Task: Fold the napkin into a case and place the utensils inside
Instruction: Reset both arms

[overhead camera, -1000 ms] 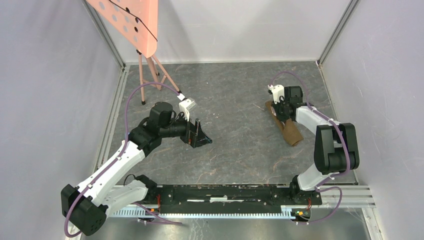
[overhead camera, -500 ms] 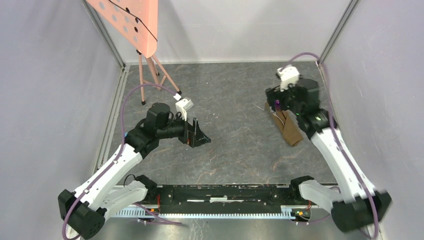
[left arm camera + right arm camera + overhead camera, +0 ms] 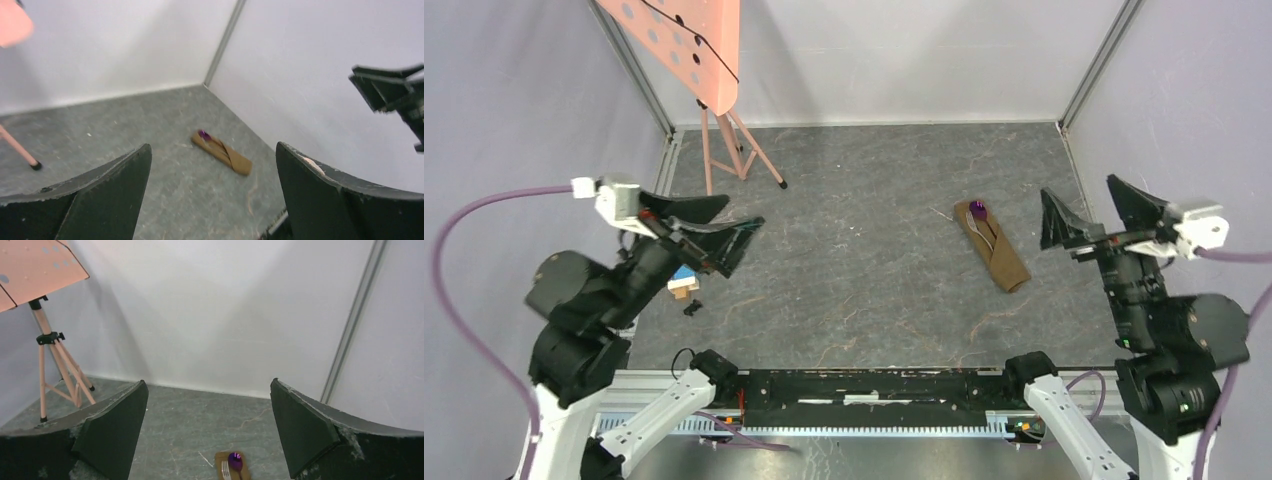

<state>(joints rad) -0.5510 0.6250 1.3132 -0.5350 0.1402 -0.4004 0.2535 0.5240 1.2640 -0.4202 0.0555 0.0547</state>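
The case (image 3: 996, 250) is seen lying flat on the right half of the grey table (image 3: 874, 300), set on a diagonal, its far end turned toward the back wall. The utensils are tucked into it: a purple-handled piece (image 3: 977, 210) shows at the far mouth of the cloth, and a silvery fork (image 3: 226, 470) lies just beside it, tines visible in the right wrist view.

The left gripper (image 3: 712, 226) is held above the table's left edge with its jaws spread wide, and nothing is gripped between them. The right gripper (image 3: 1096, 214) is likewise held spread wide and empty above the right edge, well apart from the case.

A small blue-and-wood block (image 3: 684, 283) is partly hidden under the left gripper. A pink tripod stand (image 3: 727, 145) carrying a perforated board (image 3: 679, 40) is placed in the far left corner.
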